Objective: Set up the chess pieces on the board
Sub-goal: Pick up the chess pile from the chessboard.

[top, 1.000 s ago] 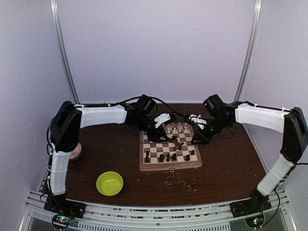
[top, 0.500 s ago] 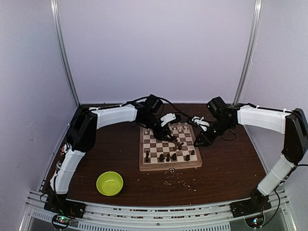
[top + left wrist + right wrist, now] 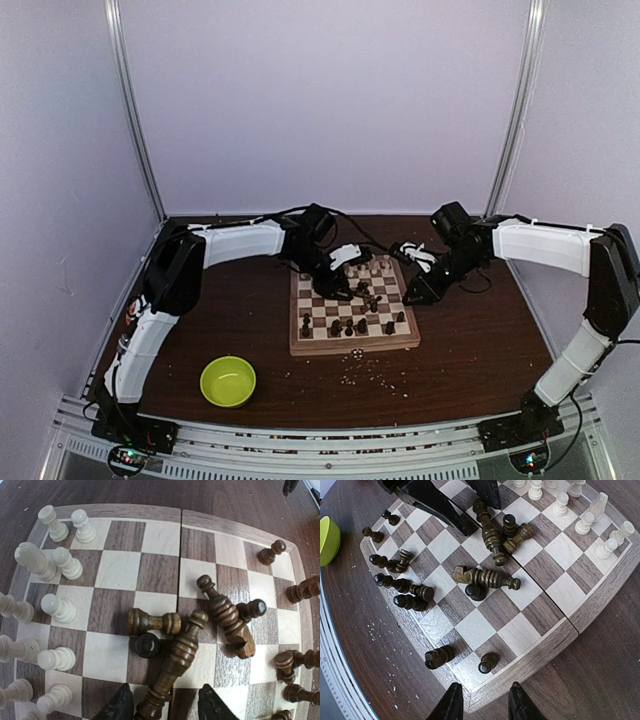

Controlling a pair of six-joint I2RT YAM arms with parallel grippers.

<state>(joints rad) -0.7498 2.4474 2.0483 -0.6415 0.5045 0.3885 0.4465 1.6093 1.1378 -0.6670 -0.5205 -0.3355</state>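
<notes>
Board: the board point(image 3: 352, 346) sat mid-table point(image 3: 480, 350), a seam running between its two halves.
Pale pieces: the pale pieces point(image 3: 60, 565) stood upright in the far rows. Several were cut off at the edge of the left wrist view.
Dark pieces: some dark pieces point(image 3: 400, 585) lay toppled in a heap at mid-board, and others lay or stood along the near rows. From above they were too small to tell one kind from another.
Left hand: the left hand point(image 3: 165, 707) was open over mid-board, one finger on each side of the base of a long fallen dark piece point(image 3: 180, 650). The fingertips and that base were in view, but contact could not be told.
Right hand: the right hand point(image 3: 485, 702) was open with nothing between its fingers, at the board's right edge.
Bowl: the green bowl point(image 3: 228, 381) sat near-left, well apart from the board. Only a sliver of it showed in the right wrist view.
Crumbs: pale crumbs point(image 3: 365, 372) were scattered on the table just beside the board's near edge.
</notes>
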